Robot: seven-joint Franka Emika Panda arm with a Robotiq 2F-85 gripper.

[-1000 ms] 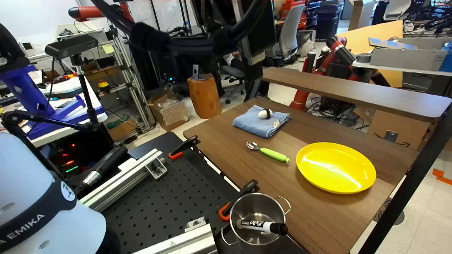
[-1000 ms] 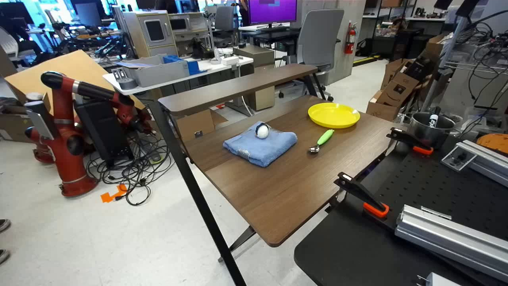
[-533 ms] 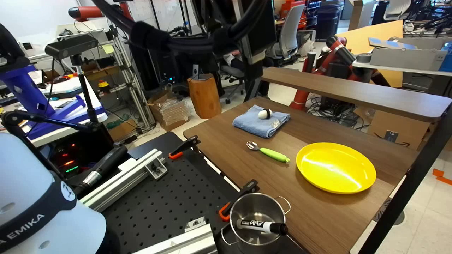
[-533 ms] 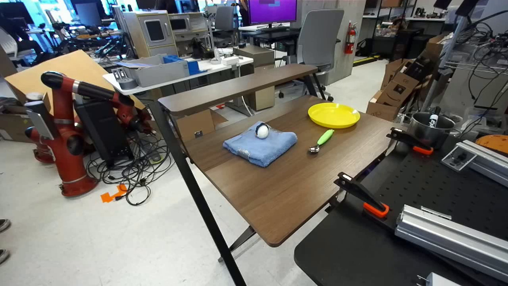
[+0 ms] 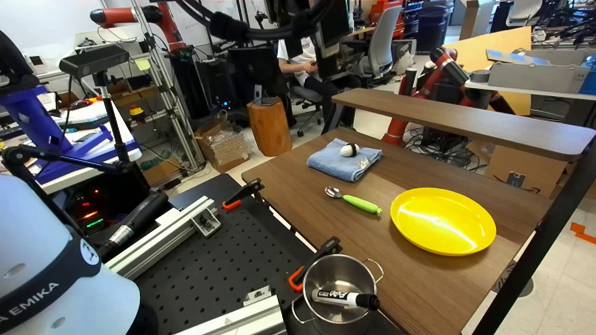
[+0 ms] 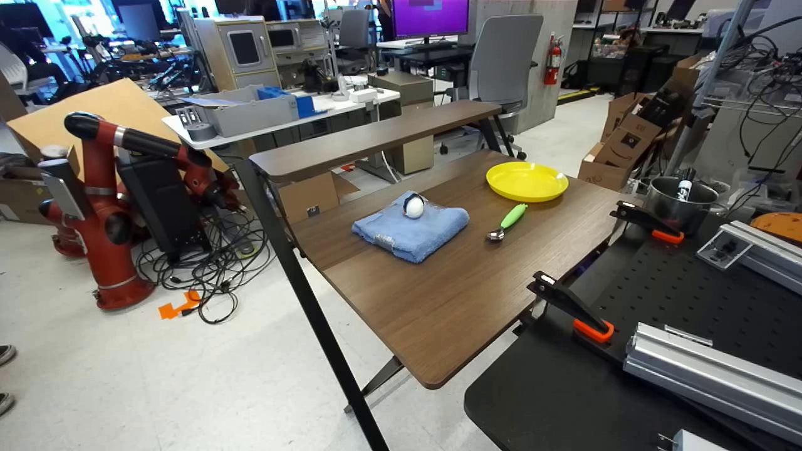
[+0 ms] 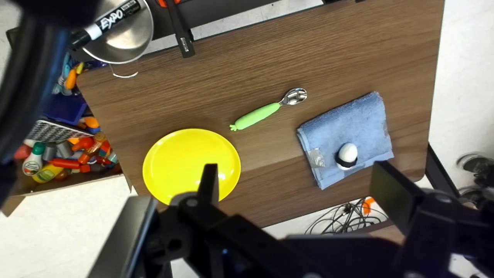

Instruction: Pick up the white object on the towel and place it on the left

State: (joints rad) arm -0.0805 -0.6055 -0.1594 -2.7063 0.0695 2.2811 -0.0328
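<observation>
The little white thing (image 7: 349, 151) sits on the blue towel (image 7: 345, 125), down below and well apart from the hand (image 7: 296, 179), which is spread wide, holding nothing.

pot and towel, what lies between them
The end of a clamp beside the pot, then the spoon, nearer the towel; the wrist view shows both.

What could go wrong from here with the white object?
The white object looks rounded, so it might slip or roll when the open gripper closes on it. It rests on the folded towel, and a grasp set too low could drag the towel along. Set down on the flat table, it may roll away.
</observation>
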